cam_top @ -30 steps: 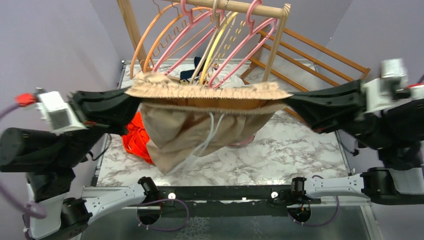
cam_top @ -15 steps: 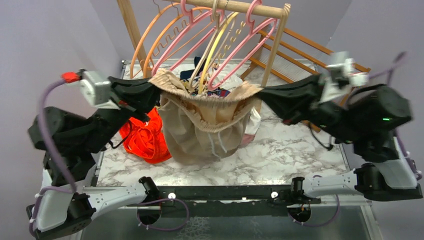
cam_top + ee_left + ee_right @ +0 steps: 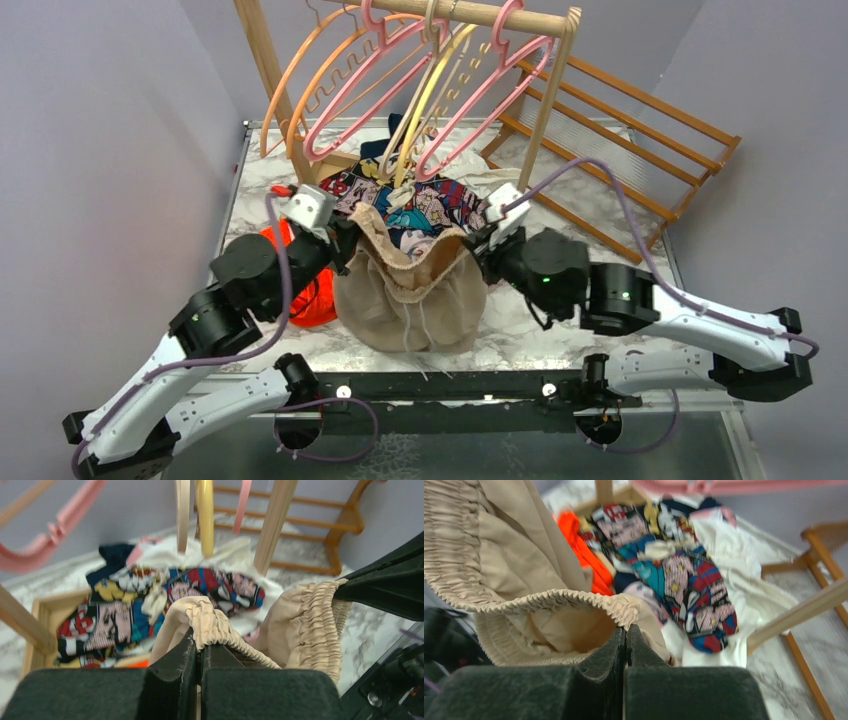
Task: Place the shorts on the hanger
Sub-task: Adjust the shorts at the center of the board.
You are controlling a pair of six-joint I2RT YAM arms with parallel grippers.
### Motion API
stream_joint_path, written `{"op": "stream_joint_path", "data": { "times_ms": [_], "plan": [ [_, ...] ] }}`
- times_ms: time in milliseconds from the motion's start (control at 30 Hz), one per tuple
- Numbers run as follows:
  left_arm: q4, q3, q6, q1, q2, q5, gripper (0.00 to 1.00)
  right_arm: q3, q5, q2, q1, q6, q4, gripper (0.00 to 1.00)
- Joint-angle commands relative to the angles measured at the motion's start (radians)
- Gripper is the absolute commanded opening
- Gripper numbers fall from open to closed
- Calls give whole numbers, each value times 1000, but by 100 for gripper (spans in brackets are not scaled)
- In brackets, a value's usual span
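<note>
1. Shorts (image 3: 410, 300), the baggy beige fabric pair with the gathered elastic waistband, hang bunched between both arms, sagging down to the marble bench (image 3: 570, 290).
2. Left tool (image 3: 350, 237) is clamped on one side of the waistband, and the right tool (image 3: 478, 246) pinches the other.
3. Pink plastic hanger (image 3: 487, 103) is up on the wooden rail (image 3: 500, 15) behind, apart from the shorts.
4. Comic-print cloth (image 3: 432, 205) lies just behind them.

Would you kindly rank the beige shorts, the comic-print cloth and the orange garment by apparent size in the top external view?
1. shorts, though held up nearer the camera.
2. comic-print cloth, partly hidden behind the shorts, so its true extent is unsure.
3. orange garment, only partly in view.
</note>
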Motion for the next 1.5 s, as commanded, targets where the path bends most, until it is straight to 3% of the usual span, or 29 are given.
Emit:
{"op": "stream_joint_path", "data": {
  "times_ms": [0, 167, 267, 400, 500, 600, 933, 1067, 1267, 1467],
  "plan": [
    [-28, -98, -126, 4, -56, -116, 0, -68, 132, -13, -1, 107, -34, 1],
    [-61, -181, -197, 3, -86, -164, 0, -139, 155, -15, -1, 140, 2, 1],
    [-82, -147, -184, 3, -71, -200, 0, -141, 185, -17, 0, 123, 21, 1],
    [-98, 75, -62, 3, -1, -216, 0, 17, 216, -16, 0, -37, 42, 1],
    [-102, 298, -4, 3, 52, -175, 0, 158, 94, -50, 0, -155, 109, 1],
    [-83, 376, -3, 4, 54, -135, 0, 191, -11, -81, -1, -163, 147, 1],
    [-43, -129, -176, 3, -39, -142, 0, -187, 32, 3, -2, 32, 149, 1],
    [-41, -265, -252, 3, -52, -147, 0, -254, 32, 63, -9, 116, 140, 1],
    [-41, -310, -262, 2, -52, -181, 0, -296, -40, 76, -71, 196, 172, 1],
    [-12, -252, -234, 3, -9, -196, 0, -249, -159, 35, -158, 233, 231, 1]
  ]
}}
